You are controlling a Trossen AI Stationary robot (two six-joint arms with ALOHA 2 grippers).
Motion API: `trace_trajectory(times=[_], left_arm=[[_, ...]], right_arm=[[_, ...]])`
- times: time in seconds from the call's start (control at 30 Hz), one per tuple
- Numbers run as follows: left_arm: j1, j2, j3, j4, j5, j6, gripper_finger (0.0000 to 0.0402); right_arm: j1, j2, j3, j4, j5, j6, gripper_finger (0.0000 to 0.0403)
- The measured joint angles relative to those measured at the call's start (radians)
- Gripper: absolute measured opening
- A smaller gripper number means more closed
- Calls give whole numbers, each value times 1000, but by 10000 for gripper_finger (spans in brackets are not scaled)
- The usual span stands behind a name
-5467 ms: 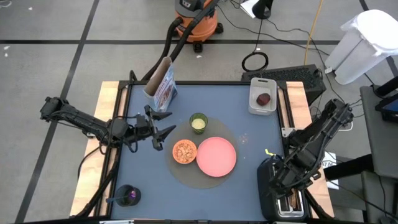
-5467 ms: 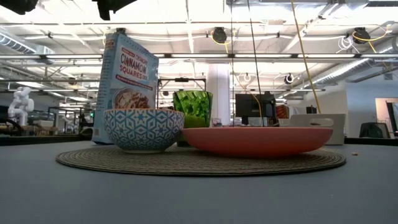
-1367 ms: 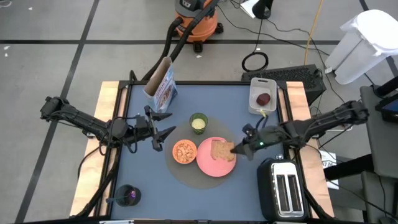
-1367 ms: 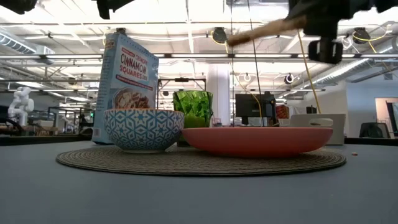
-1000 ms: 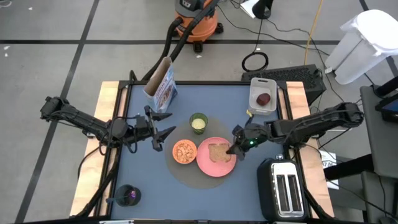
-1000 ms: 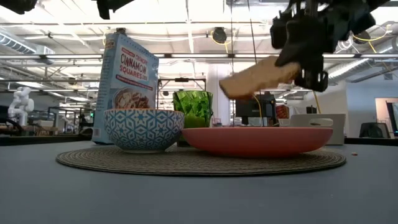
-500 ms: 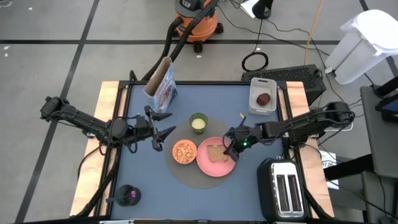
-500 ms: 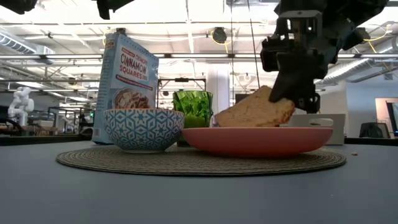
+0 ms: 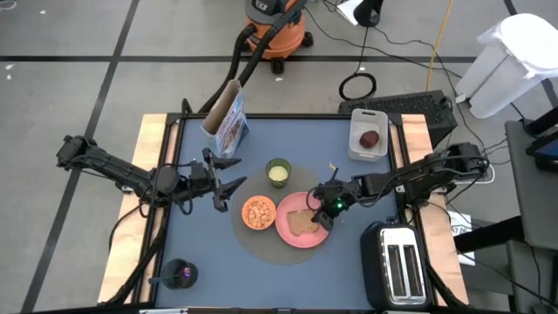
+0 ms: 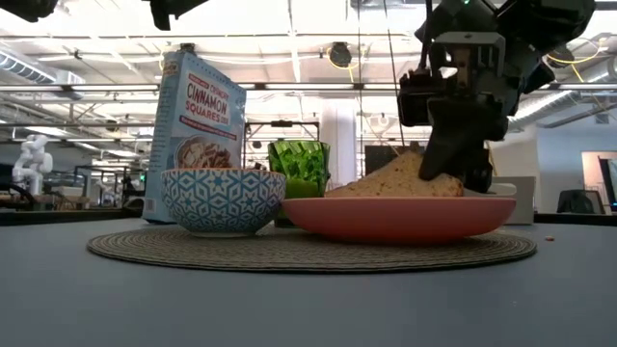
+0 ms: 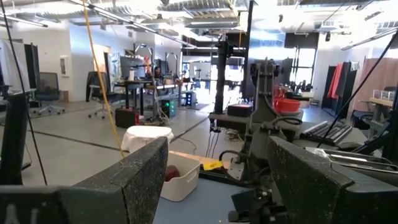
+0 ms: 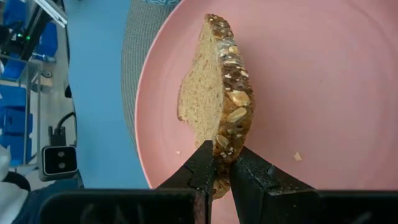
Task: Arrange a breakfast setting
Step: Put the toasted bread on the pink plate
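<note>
The brown toast slice lies tilted on the round pink plate, on a round woven mat. My right gripper is over the plate's right side, shut on the toast. The small orange bowl stands left of the plate and the green cup behind it. The blue cereal box stands at the far left. The dark-red fruit lies in a white tub. The spoon stands in a dark cup. My left gripper is open and empty, left of the bowl. My right gripper pinches the toast between its two fingers at the seeded crust edge, near one corner. The fingers come slanting down from the table's right. The held end is raised, and the slice's other end rests on the plate.
A toaster stands at the near right corner. The white tub is at the far right. A shop vacuum and cables lie on the floor beyond the table. Bare blue table shows near the front edge.
My right gripper has gone down and toward the table's left with the toast, still shut on it. The slice, held clear above the plate a second ago, has come down; its free end now rests on the plate and it lies flatter.
</note>
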Motion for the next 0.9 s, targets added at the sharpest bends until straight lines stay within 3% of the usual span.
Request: trace_trajectory(times=[0.67, 0.9], left_arm=[[0, 0, 0, 0, 0, -4, 278], [0, 0, 0, 0, 0, -4, 278]], right_arm=[[0, 0, 0, -4, 33, -93, 36], [0, 0, 0, -5, 33, -105, 75]])
